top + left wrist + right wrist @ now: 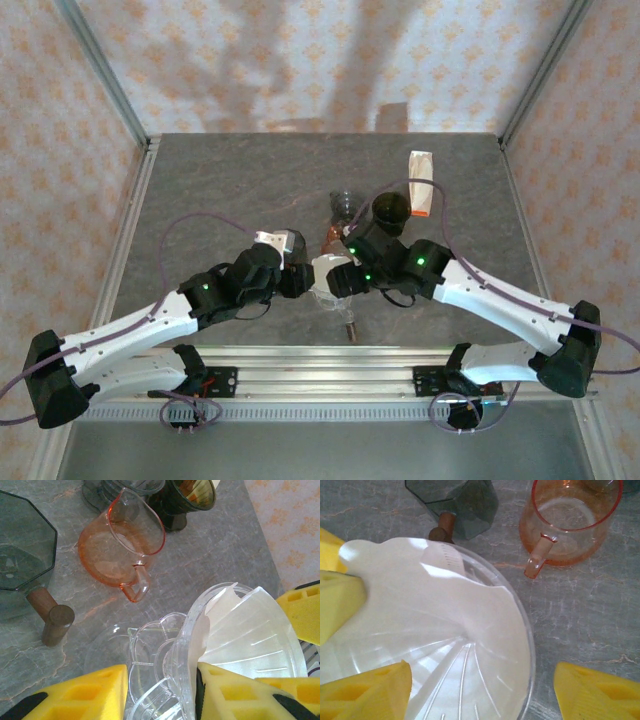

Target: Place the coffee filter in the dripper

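Observation:
A clear glass dripper (187, 645) stands on a clear glass server on the grey table between the two arms, with a white paper coffee filter (435, 610) lying inside its cone. My left gripper (162, 680) is part open at the dripper: one yellow finger (235, 695) presses the filter against the inner wall, the other sits outside at the base. My right gripper (482, 680) is open and straddles the rim, with one finger (370, 690) over the filter and one outside. From above, the left gripper (303, 280) and right gripper (345, 277) meet over the dripper (325, 292).
An orange glass pitcher (120, 550) stands just beyond the dripper. Close by is a dark octagonal glass dripper with a wooden handle (25, 545). A dark cup (392, 210), a clear glass (343, 203) and a white packet (421, 182) stand farther back.

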